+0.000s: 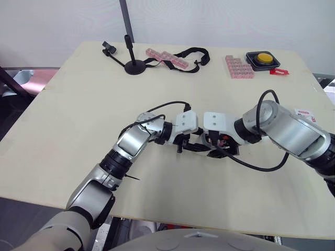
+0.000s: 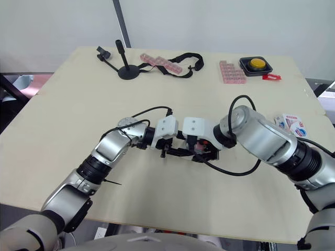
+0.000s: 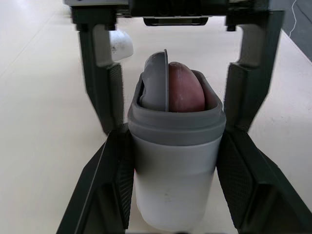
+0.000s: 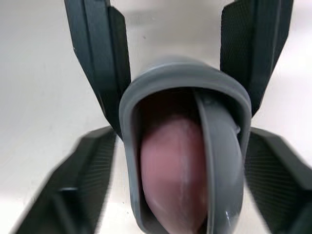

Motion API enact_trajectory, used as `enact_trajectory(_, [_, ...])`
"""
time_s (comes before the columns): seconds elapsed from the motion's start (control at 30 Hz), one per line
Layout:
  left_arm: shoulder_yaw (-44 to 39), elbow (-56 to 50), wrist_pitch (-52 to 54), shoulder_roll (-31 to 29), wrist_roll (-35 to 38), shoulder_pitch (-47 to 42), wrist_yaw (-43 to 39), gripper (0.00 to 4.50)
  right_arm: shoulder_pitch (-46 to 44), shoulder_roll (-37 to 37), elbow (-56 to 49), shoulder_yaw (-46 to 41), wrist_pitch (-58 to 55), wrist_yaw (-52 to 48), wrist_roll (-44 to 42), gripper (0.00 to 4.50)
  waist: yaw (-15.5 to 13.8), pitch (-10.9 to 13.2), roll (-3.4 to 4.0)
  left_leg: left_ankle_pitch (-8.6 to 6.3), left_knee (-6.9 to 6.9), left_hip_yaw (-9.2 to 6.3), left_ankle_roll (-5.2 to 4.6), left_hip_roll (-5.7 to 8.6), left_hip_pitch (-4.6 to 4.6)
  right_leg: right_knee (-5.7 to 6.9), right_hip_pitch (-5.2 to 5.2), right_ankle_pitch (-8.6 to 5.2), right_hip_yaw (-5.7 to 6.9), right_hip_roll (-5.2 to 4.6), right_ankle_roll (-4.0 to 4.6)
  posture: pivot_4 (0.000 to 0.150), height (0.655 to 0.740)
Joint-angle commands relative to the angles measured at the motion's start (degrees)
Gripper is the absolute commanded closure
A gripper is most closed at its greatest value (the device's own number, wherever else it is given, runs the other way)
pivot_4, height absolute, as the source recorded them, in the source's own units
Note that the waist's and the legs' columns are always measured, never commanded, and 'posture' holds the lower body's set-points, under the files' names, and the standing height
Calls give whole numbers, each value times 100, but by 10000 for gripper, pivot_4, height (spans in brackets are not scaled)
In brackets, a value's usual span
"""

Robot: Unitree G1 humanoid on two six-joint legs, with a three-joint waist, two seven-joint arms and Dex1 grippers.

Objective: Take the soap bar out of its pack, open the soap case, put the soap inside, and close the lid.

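Observation:
The soap case (image 3: 173,165) has a white body and a grey rim and lies at the table's middle. A reddish-pink soap bar (image 3: 185,90) sits inside its open end. The grey lid (image 3: 157,80) stands on edge in the opening beside the soap. My left gripper (image 1: 194,147) is shut on the case's white body, one finger on each side. Facing it, my right gripper (image 1: 213,142) is open, its fingers (image 3: 100,73) flanking the open end with small gaps. A white printed pack (image 2: 290,124) lies by the right table edge.
At the table's back stand a black stand (image 1: 133,65), pink blister packs (image 1: 167,58), a black strap (image 1: 193,54), a pink tray (image 1: 239,67) and a yellow button box (image 1: 263,58). Black cables loop over both wrists.

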State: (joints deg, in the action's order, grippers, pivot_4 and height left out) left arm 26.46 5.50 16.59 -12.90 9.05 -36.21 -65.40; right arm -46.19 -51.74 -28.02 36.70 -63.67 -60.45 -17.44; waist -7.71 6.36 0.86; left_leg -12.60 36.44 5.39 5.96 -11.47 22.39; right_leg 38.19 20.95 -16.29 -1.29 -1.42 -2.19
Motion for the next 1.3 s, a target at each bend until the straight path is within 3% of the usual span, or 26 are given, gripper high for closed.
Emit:
enact_trajectory(0.03, [-97,-40,-169,-103,-22,28,20,26274,276,-213,73,-561,194,-49,-100,360,-12,0,0,0,1,0,0,0,1,-1,0,0,0,-2,0,1500,7395])
enact_trajectory(0.4, [-698,-37,-514,-294,522,439,-87,26274,2310,-285,803,-2695,1598,-166,-681,360,6,0,0,-2,-1,2,-2,0,19,-9,-3,0,-1,-2,0,1500,7395])
enact_trajectory(0.6, [-1218,-325,-1022,-200,1125,1052,-218,26274,3556,509,1107,-4332,2687,-251,-1488,360,1,0,1,-5,2,2,-8,0,25,-9,1,-1,2,-6,1,1500,7395])
enact_trajectory(0.83, [-1426,-386,-1732,-144,1324,1678,-323,26274,4918,1422,1054,-5566,4043,-259,-1893,360,9,-1,1,-13,14,1,-21,1,19,-13,3,-1,11,-15,1,1500,7395])
enact_trajectory(1.07, [-1360,-383,-1731,-191,1403,2004,-452,26274,5800,2154,970,-5724,5189,-267,-1789,360,116,-3,4,-16,16,2,-31,2,12,-30,9,-1,15,-20,1,1500,7395])
enact_trajectory(1.3, [-1245,-97,-1836,-328,1338,1977,-920,26274,6045,2278,1092,-5276,5959,-365,-1402,360,306,-3,4,-18,14,1,-41,4,11,-31,5,-1,16,-22,1,1500,7395])
